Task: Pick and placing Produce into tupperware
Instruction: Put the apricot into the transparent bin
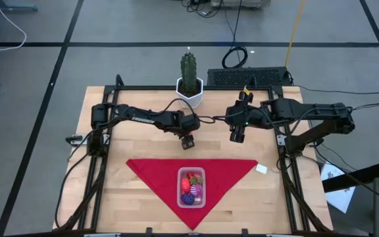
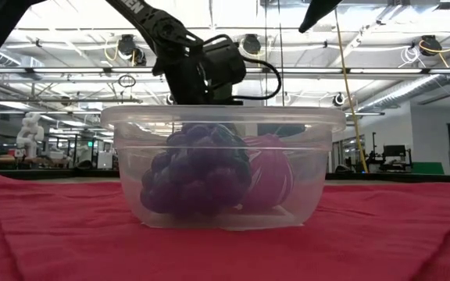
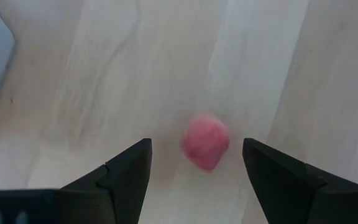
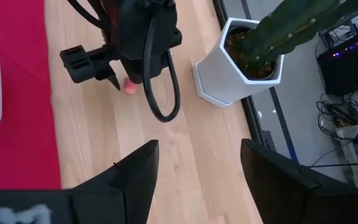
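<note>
The clear tupperware (image 1: 191, 187) sits on a red triangular cloth near the table's near edge. It holds several pieces, among them a dark purple grape cluster (image 2: 201, 172) and a pink-striped one (image 2: 268, 176). One small pink produce piece (image 3: 205, 142) lies on the bare wood, between the open fingers of my left gripper (image 3: 196, 144), which points down over it without touching. The right wrist view shows this piece (image 4: 130, 86) by the left gripper (image 4: 98, 65). My right gripper (image 1: 237, 136) hovers open to the right, over bare wood.
A tall green cactus in a white pot (image 1: 189, 89) stands just beyond both grippers, near the far edge. The red cloth (image 1: 150, 172) spreads under the container. A small white tag (image 1: 261, 169) lies by the cloth's right corner. Bare wood (image 1: 110, 197) lies on both sides.
</note>
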Robot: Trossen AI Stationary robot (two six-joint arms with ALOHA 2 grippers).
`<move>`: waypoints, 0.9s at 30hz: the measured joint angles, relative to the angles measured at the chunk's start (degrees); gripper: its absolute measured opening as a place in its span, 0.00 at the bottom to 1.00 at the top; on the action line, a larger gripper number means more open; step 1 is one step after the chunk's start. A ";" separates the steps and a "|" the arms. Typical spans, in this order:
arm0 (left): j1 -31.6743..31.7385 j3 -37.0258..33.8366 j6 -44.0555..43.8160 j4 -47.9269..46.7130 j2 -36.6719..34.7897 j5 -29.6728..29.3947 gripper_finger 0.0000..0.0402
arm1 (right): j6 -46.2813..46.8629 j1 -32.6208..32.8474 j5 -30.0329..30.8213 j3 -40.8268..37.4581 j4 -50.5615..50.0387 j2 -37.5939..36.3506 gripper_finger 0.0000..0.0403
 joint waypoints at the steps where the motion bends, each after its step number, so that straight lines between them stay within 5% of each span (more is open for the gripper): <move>1: 0.01 -0.01 0.01 -0.35 0.11 0.04 0.64 | 0.00 0.00 0.00 0.00 0.00 0.00 0.54; 21: 0.00 0.12 0.49 1.44 2.70 0.26 0.64 | 0.00 0.00 -0.02 0.00 0.68 0.00 0.54; 27: -0.18 0.12 0.66 1.30 2.79 0.49 0.51 | 0.00 0.00 -0.02 0.00 1.73 0.00 0.54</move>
